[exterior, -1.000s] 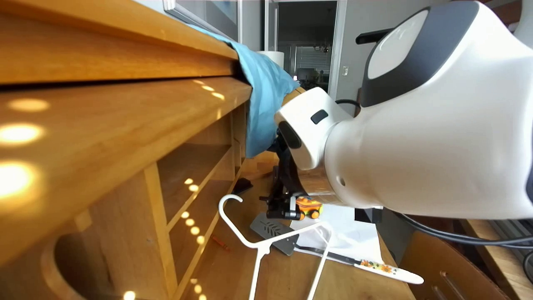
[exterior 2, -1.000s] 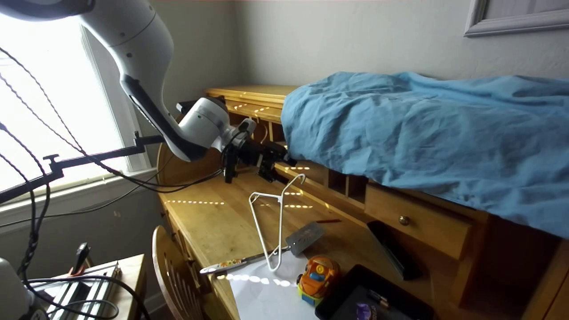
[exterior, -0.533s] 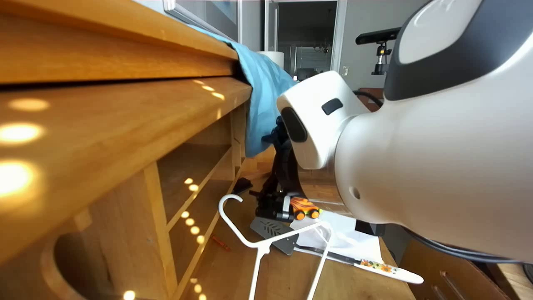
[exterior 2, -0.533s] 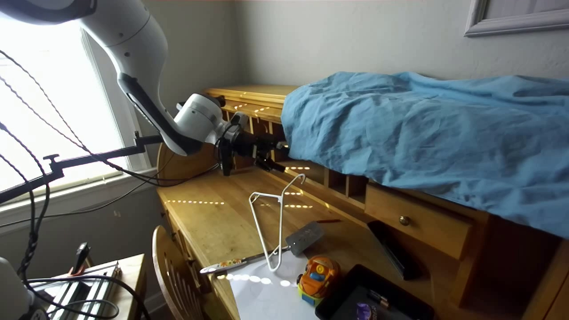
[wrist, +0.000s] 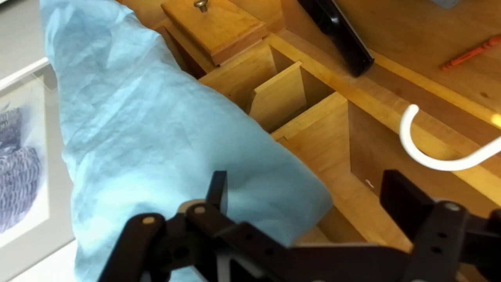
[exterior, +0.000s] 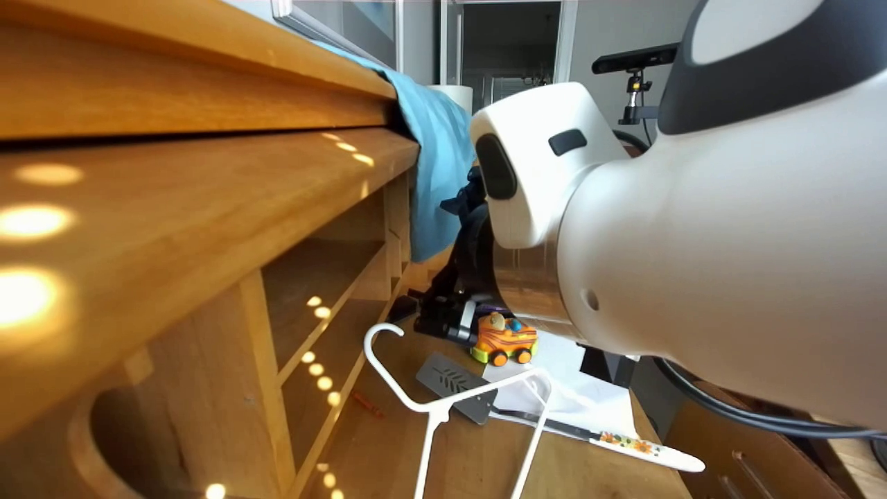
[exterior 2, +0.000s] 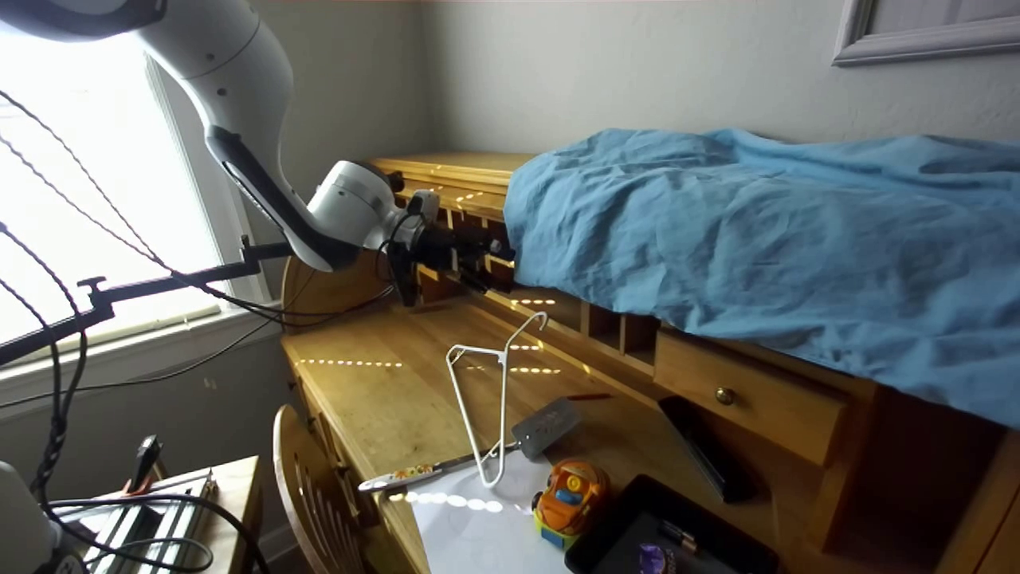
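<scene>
Gripper [wrist: 307,188]: jaws wide, nothing held. Cloth [wrist: 156,117] lies just ahead of the jaws, draped over the hutch [exterior 2: 470,162]. In the wrist view the cloth-side finger [wrist: 219,192] overlaps it, and its lower corner shows in the gap. Touching or slightly apart: cannot tell; in both exterior views the gripper sits at the cloth's hanging edge. Behind that corner, ahead of the jaws: cubbies [wrist: 328,135] with a divider [wrist: 280,94]. Past the hanger-side finger [wrist: 405,201]: hook of the hanger [wrist: 446,165], below the jaws in an exterior view; depth uncertain.

Failure modes (judged):
- Slip. Cause: closing on the rim only, a shallow bite on thin, loose fabric.
- Finger strike on a cubby wall. Cause: pushing forward with the jaws this wide, wood behind the fabric.
- Hanger snagged, tipped onto the spatula [exterior 2: 548,426]. Cause: lowering or swinging the jaws toward the hook.
- Cloth sliding down over the toy [exterior 2: 570,494]. Cause: a hard downward pull on a loose drape.
</scene>
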{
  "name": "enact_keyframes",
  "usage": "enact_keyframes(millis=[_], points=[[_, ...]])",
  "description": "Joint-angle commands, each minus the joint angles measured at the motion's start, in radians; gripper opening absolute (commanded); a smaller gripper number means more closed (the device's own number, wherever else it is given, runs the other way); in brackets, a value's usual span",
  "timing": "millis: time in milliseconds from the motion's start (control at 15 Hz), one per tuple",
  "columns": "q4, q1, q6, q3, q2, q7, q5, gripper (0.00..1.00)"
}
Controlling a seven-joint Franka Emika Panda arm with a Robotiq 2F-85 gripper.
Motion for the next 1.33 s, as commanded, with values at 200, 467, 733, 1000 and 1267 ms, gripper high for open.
enact_keyframes(millis=[200,467,733,1000,1267], points=[[-0.01,0.01,-0.027,-0.018,-0.029,0.059,-0.041,0.72],[-0.013,0.009,-0.026,-0.017,-0.035,0.073,-0.044,0.43],[-0.031,0.005,-0.011,-0.011,-0.051,0.098,-0.02,0.16],[-0.077,-0.003,-0.005,-0.002,-0.089,0.149,0.031,0.0],[-0.148,-0.01,-0.011,0.001,-0.171,0.23,0.092,0.01]])
